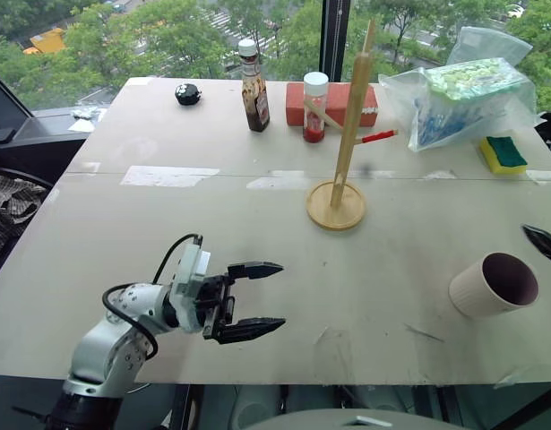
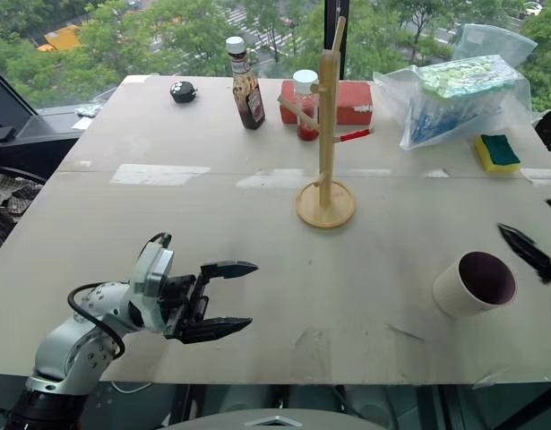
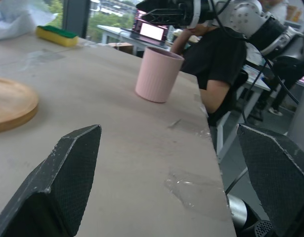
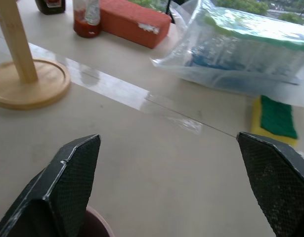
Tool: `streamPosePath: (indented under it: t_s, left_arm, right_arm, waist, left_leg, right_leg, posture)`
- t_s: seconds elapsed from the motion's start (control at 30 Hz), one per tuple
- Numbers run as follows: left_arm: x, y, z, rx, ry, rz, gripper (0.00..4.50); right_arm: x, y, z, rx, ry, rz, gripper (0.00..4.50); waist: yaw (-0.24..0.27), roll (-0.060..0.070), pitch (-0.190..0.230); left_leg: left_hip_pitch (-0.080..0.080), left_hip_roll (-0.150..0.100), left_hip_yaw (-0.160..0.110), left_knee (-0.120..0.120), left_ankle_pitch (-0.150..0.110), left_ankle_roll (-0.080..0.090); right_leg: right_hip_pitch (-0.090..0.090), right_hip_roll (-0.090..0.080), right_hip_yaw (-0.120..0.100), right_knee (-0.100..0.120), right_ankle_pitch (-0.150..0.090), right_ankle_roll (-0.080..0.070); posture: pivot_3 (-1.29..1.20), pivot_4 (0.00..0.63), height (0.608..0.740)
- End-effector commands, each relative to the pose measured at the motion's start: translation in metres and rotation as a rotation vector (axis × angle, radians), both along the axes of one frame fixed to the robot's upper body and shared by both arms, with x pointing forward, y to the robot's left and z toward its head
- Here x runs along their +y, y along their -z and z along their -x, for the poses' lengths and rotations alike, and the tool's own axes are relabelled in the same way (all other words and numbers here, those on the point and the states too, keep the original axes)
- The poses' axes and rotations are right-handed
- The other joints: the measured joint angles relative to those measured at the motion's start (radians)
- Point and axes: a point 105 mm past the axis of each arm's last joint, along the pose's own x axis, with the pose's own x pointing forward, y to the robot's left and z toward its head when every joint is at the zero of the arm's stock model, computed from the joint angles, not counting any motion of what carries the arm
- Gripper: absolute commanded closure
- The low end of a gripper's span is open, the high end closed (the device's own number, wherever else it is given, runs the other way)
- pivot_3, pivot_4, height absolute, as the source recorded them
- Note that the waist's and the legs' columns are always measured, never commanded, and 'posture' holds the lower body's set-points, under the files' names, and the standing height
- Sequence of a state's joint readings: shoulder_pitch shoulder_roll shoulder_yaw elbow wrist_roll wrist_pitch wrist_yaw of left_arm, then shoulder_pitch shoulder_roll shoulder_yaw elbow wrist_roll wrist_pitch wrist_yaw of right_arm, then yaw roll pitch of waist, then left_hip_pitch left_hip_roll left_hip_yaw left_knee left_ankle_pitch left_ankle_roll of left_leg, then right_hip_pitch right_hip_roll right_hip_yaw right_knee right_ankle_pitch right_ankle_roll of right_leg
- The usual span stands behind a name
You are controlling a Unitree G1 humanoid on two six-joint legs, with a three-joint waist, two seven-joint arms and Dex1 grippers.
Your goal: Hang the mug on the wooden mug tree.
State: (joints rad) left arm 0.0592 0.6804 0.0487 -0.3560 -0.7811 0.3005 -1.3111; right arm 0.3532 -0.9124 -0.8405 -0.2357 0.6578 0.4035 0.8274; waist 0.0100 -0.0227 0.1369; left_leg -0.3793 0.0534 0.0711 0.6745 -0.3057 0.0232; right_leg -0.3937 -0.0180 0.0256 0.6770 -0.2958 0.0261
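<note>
The tall light-wood mug tree (image 1: pixel 345 148) with thin angled pegs, one of them red-tipped, stands upright on its round disc base near the middle of the pale grey table (image 1: pixel 167 233), and I take it as the landmark. The cream-beige cylindrical mug (image 1: pixel 493 285) with the dark maroon inside sits on the table to the right of the tree and nearer to the robot, well apart from the base, upright, its open mouth showing; nothing holds it. The right gripper (image 2: pixel 528 251) is above the table just beside the mug, on the side away from the tree; its two black fingers stand wide apart and they grip nothing. The left gripper (image 1: pixel 254 299) is a little to the left of the tree and close to the near table edge, pointing toward the mug, its jaws open and empty. Behind the tree stand a brown sauce bottle (image 1: pixel 253 87), a small jar with red content (image 1: pixel 314 107) and a red brick-shaped block (image 1: pixel 333 103). To the right of the tree lie a clear plastic bag (image 1: pixel 459 98) and a yellow-green sponge (image 1: pixel 503 154).
</note>
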Motion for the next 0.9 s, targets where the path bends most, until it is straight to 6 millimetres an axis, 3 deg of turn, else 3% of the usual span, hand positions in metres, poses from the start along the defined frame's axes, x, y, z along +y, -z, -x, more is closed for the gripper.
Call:
streamPosePath:
  t_s: [0.03,0.23,0.43,0.67,0.9]
  left_arm:
    - [-0.004,-0.016,0.005,-0.041,0.05,0.017,0.0]
    - [-0.01,-0.028,0.009,-0.038,0.101,0.027,0.0]
    - [-0.008,-0.032,0.005,-0.046,0.107,0.005,0.0]
    - [-0.005,-0.033,0.003,-0.034,0.115,-0.009,0.0]
    - [-0.003,-0.033,0.002,-0.033,0.104,-0.013,0.0]
  right_arm:
    - [-0.027,-0.003,0.02,0.031,0.032,0.048,0.03]
    - [-0.049,0.026,0.05,0.155,0.081,0.036,0.03]
    - [-0.037,0.061,0.067,0.231,0.079,-0.034,0.03]
    - [-0.013,0.087,0.058,0.223,0.059,-0.073,0.03]
    - [-0.007,0.099,0.038,0.182,0.081,-0.071,0.03]
  waist:
    - [0.0,0.001,-0.001]
    - [0.0,0.003,-0.002]
    - [0.001,0.005,-0.003]
    - [-0.003,0.007,-0.004]
    - [-0.001,0.007,-0.004]
  left_leg:
    - [0.001,0.0,0.0,0.0,0.0,0.0]
    - [0.001,0.0,0.001,0.0,0.0,0.0]
    - [0.001,0.0,0.0,0.0,0.0,0.0]
    - [0.002,0.0,0.001,0.0,0.0,0.0]
    - [0.002,0.0,0.001,0.0,0.0,0.0]
  right_leg:
    - [0.0,0.0,0.001,0.0,0.0,0.0]
    - [0.001,0.001,0.002,0.001,0.0,0.0]
    - [0.0,0.001,0.001,0.001,0.0,0.0]
    - [0.0,0.001,0.002,0.001,0.0,0.0]
    - [0.0,0.001,0.002,0.001,0.0,0.0]
  posture:
    - [0.0,0.15,0.74]
    - [0.0,0.15,0.74]
    - [0.0,0.15,0.74]
    - [0.0,0.15,0.74]
    - [0.0,0.15,0.74]
